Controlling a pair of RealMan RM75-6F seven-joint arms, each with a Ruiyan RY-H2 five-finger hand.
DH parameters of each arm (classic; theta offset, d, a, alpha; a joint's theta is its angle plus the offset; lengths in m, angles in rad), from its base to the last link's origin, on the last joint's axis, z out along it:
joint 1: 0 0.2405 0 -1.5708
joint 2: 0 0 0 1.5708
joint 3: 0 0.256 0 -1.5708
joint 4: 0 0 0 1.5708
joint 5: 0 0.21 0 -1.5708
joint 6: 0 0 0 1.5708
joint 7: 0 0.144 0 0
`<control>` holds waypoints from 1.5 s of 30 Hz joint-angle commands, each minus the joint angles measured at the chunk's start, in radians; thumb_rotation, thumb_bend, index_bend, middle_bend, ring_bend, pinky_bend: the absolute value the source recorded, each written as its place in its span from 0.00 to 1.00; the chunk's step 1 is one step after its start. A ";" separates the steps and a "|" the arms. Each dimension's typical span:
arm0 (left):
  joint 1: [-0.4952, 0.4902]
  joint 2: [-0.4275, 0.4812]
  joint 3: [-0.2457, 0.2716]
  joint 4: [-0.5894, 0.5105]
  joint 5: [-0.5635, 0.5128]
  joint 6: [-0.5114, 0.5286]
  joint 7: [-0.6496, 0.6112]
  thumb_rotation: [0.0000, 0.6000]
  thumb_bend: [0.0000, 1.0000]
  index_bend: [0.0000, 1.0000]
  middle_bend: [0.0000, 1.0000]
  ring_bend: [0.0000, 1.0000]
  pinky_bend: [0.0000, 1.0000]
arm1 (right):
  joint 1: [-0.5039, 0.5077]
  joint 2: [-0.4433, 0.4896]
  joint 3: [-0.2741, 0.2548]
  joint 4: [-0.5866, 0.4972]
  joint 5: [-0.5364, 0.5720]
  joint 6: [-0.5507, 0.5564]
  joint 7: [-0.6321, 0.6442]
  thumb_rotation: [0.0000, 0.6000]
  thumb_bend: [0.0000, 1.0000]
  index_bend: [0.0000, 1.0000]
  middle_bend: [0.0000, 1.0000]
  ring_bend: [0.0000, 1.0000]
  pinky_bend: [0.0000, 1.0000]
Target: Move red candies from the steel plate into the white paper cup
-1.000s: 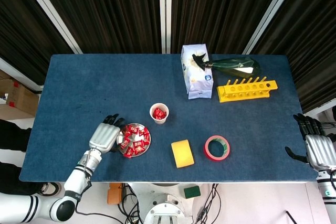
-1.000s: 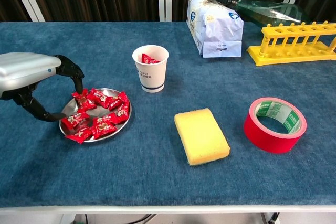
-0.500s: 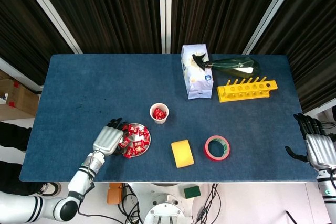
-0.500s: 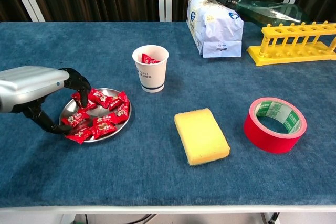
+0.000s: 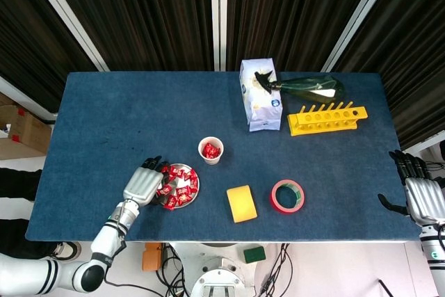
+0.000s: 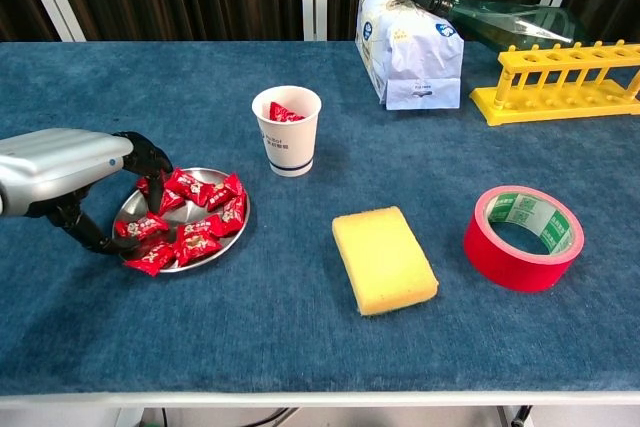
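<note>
On the blue tabletop, the left hand has dropped lower over the steel plate than a second ago, its fingers now curled among the red candies at the near left; whether they clamp one I cannot tell. The cup, just right and farther, holds candy. The right hand stays off the right edge, fingers apart.
</note>
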 commanded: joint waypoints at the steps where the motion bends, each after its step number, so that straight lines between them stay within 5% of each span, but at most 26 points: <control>1: 0.000 -0.004 -0.001 0.006 -0.002 -0.003 0.003 1.00 0.24 0.47 0.16 0.02 0.11 | 0.000 0.000 0.000 0.000 0.000 0.000 0.000 1.00 0.24 0.02 0.03 0.00 0.00; 20: 0.004 0.012 -0.027 -0.044 0.094 0.035 0.001 1.00 0.29 0.58 0.19 0.02 0.11 | 0.000 0.001 0.001 0.000 0.002 0.000 0.001 1.00 0.24 0.02 0.03 0.00 0.00; 28: -0.052 0.024 -0.129 -0.092 0.111 0.059 0.059 1.00 0.31 0.58 0.19 0.02 0.11 | -0.001 0.001 0.001 0.000 0.002 0.002 0.001 1.00 0.24 0.02 0.03 0.00 0.00; 36: -0.132 -0.030 -0.259 -0.030 0.056 0.039 0.036 1.00 0.33 0.59 0.19 0.02 0.11 | 0.000 0.004 0.004 0.003 0.005 0.000 0.010 1.00 0.24 0.02 0.03 0.00 0.00; 45: -0.193 -0.127 -0.287 0.104 0.024 -0.004 -0.014 1.00 0.35 0.59 0.19 0.02 0.11 | 0.000 0.006 0.005 0.005 0.005 0.000 0.017 1.00 0.24 0.02 0.03 0.00 0.00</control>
